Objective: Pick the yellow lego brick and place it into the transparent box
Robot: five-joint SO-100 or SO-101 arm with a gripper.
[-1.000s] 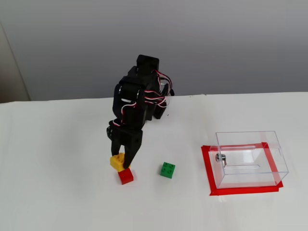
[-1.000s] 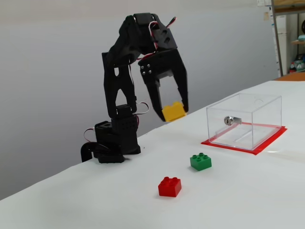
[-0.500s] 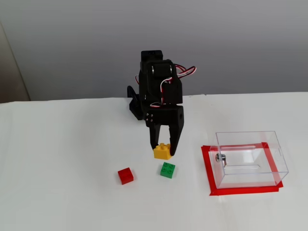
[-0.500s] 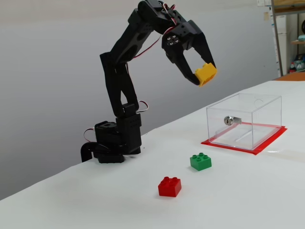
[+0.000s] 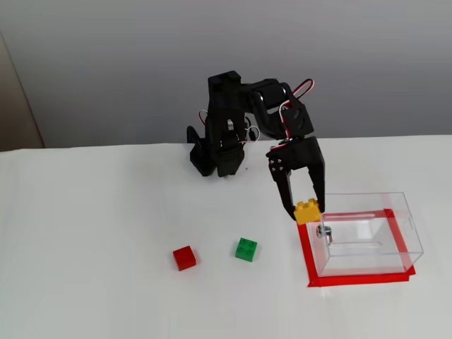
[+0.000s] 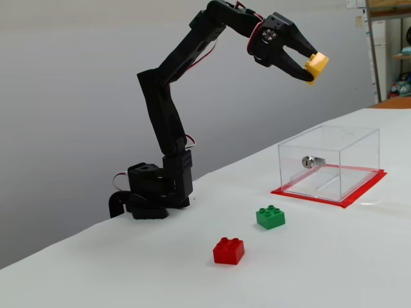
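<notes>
White table [image 5: 85, 233] bears red brick [image 5: 185, 258], green brick [image 5: 246, 249], transparent box [image 5: 367, 233].

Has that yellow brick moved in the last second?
Yes. The yellow lego brick, held in the gripper, travelled rightward from beside the red brick to the transparent box.

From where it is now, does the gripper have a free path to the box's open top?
Probably yes. The gripper, shut on the yellow lego brick, is raised well above the transparent box. Nothing shows between them, and the box's top looks open.
</notes>
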